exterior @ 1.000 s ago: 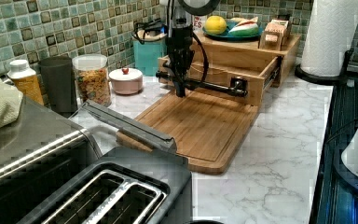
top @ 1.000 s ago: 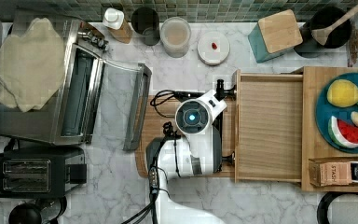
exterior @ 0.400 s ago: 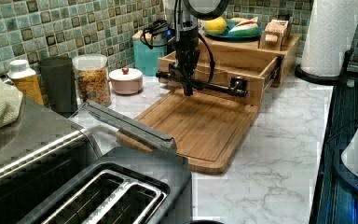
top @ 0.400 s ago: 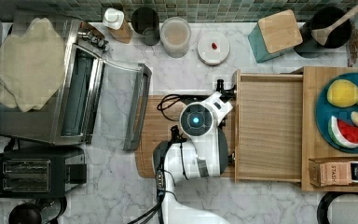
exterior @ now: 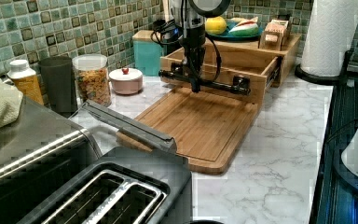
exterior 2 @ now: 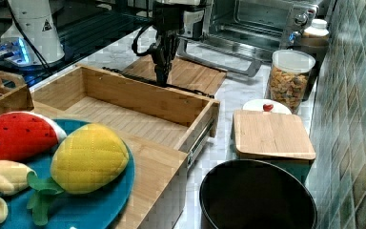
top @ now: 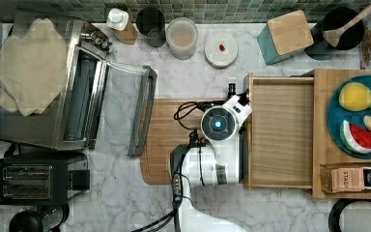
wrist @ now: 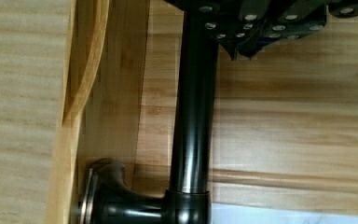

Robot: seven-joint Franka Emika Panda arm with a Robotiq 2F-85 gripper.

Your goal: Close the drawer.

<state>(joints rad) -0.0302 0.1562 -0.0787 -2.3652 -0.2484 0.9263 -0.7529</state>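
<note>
Left view | drawer [exterior: 223,60]: light grained wood | handle [exterior: 209,82]: dark round bar

The arm's wrist [top: 218,123] hides the gripper's fingertips from above, while the drawer handle [wrist: 193,112] runs past the wrist view's edge.

A kitchen: marble counter [top: 125,203], toaster [top: 34,178], toaster oven [top: 72,87], tiled backsplash [exterior: 74,28].

light-wood drawer [top: 281,134], pulled out, black bar handle [exterior: 204,82]
</note>
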